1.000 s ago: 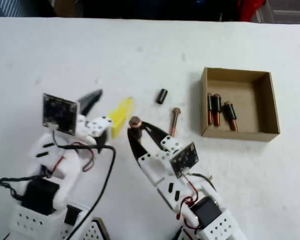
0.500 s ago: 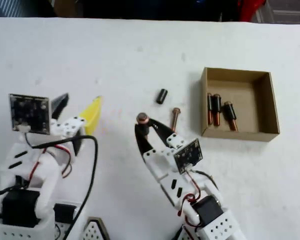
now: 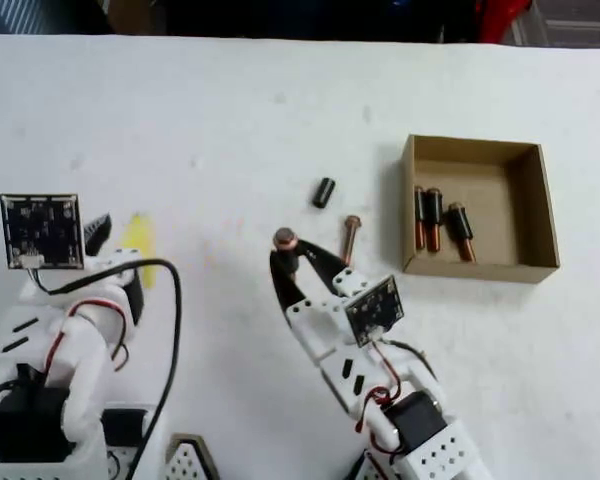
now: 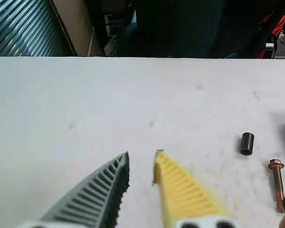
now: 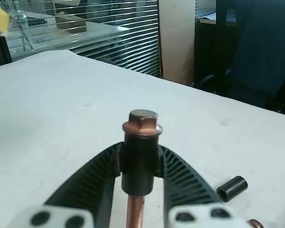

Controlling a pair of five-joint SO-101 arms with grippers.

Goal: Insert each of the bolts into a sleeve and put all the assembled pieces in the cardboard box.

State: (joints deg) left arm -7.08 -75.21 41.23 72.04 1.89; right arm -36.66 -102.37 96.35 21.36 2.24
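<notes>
My right gripper [image 3: 292, 260] [image 5: 140, 153] is shut on an assembled piece held upright: a black sleeve [image 5: 139, 164] with a copper bolt through it, the bolt head [image 3: 285, 238] [image 5: 142, 122] on top. It stands left of the cardboard box [image 3: 480, 270], which holds three assembled pieces [image 3: 435, 220]. A loose black sleeve [image 3: 324, 192] [image 4: 247, 143] [image 5: 232, 188] and a loose copper bolt [image 3: 350, 240] [image 4: 277, 183] lie on the table between gripper and box. My left gripper [image 3: 118, 236] [image 4: 141, 159], one grey finger and one yellow, is open and holds nothing, far to the left.
The white table [image 3: 280, 110] stretches wide behind the parts. The left arm's camera board [image 3: 40, 232] and black cable [image 3: 170, 330] sit at the front left. The right arm's body [image 3: 380, 390] fills the front centre.
The left arm has pulled back to the left, away from the right gripper, and is open with nothing held. The right gripper shifted slightly right with the assembled piece, then stayed still.
</notes>
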